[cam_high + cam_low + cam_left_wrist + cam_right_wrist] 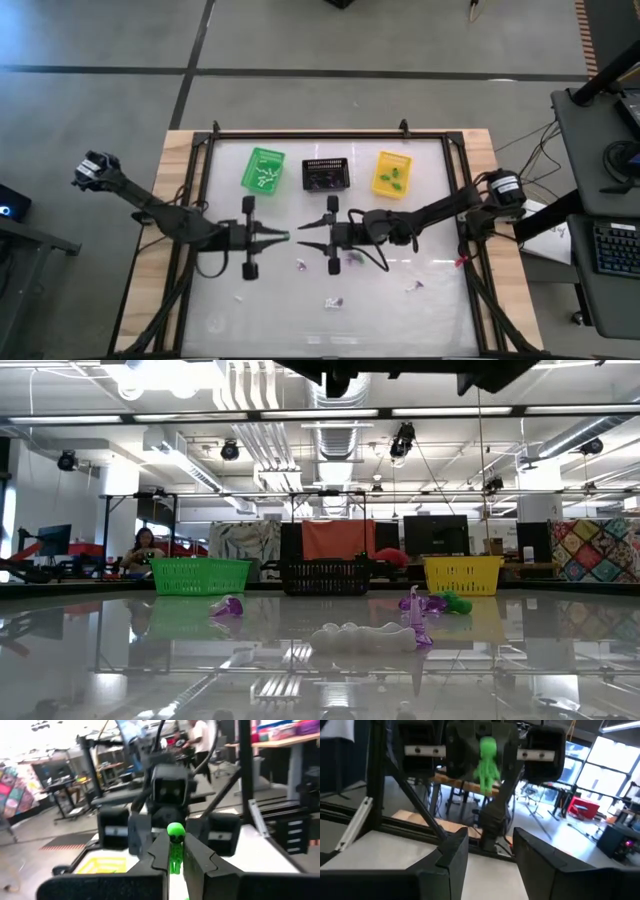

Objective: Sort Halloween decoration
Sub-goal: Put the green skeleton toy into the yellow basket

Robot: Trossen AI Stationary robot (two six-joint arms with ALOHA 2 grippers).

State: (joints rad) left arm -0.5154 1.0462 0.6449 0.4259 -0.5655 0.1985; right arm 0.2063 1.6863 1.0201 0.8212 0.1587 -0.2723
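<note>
My left gripper hovers over the middle of the table, shut on a tiny green alien figure. My right gripper faces it from the table's right, fingers open, tips just short of the figure; the right wrist view shows the figure ahead of the open fingers. More trinkets lie on the glass: a white one, purple ones, seen low as a white piece and purple pieces. My left gripper pinches the green figure by its head end between the two fingertips. The fingers lie level, coming from the table's left. The figure's head sticks out beyond the tips, and the figure is lifted clear of the table.
Three small baskets stand in a row toward the far edge: green, black, yellow, each with small pieces inside. A dark frame borders the glass top. People and benches show in the room beyond.
</note>
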